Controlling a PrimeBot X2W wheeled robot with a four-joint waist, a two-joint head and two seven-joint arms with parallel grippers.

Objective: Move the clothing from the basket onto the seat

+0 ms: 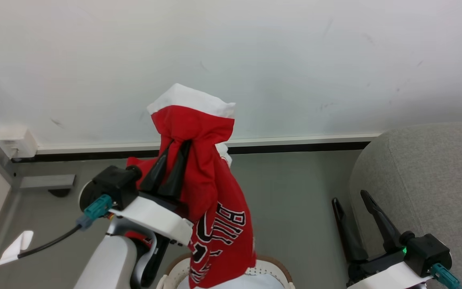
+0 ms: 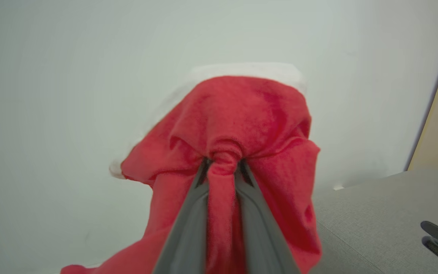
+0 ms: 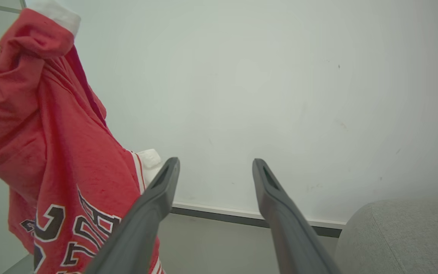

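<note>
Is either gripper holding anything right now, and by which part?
The left gripper holds the red jersey, jaws shut on a bunched fold near its white-trimmed edge, the rest hanging down. The right gripper is open, holding nothing.

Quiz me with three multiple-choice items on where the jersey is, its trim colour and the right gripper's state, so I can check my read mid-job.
1. Where is the jersey?
A. hanging from the left gripper, over the basket
B. flat on the floor
C. on a hanger

2. What colour is the band at its top?
A. blue
B. white
C. yellow

3. The right gripper is:
A. shut on cloth
B. shut, empty
C. open, empty

Answers:
1. A: the gripper pinches a bunch of red cloth, and the hem dangles at the basket rim.
2. B: white trim caps the red fabric.
3. C: it stands wide apart with nothing inside.
</note>
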